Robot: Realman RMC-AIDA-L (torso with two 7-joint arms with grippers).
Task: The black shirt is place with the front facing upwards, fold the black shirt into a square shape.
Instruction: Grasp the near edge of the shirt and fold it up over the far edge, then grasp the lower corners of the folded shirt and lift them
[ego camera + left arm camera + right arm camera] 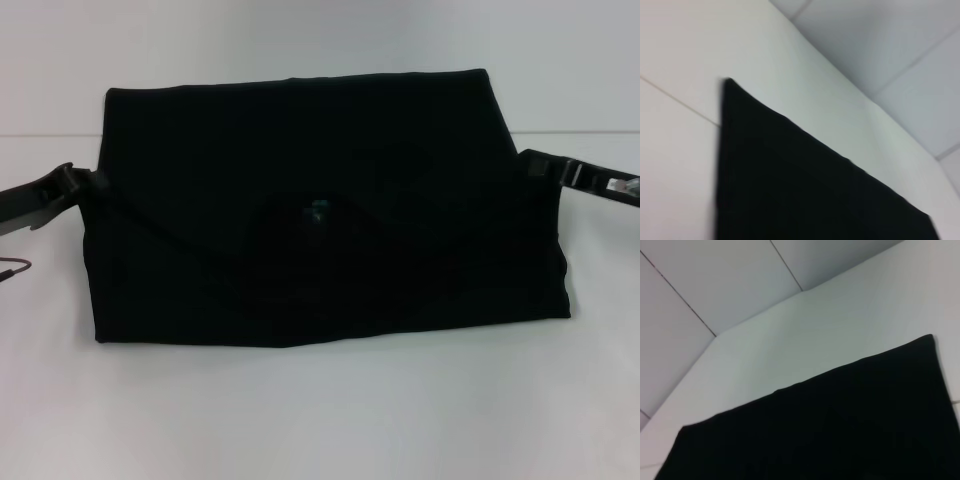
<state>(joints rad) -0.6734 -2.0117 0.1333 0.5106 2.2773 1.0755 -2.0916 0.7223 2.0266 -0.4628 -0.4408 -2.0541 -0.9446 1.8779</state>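
The black shirt (330,210) lies on the white table (320,410) as a wide rectangle, sleeves tucked out of sight, so one crosswise fold seems left to square it. The left hand (88,182) and right hand (528,162) sit at its side edges; both seem to be clamped.

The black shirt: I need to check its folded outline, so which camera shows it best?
The head view: the whole black shirt lies on the white table with all edges visible, the left gripper and right gripper at its sides. Each wrist view shows only two corners.
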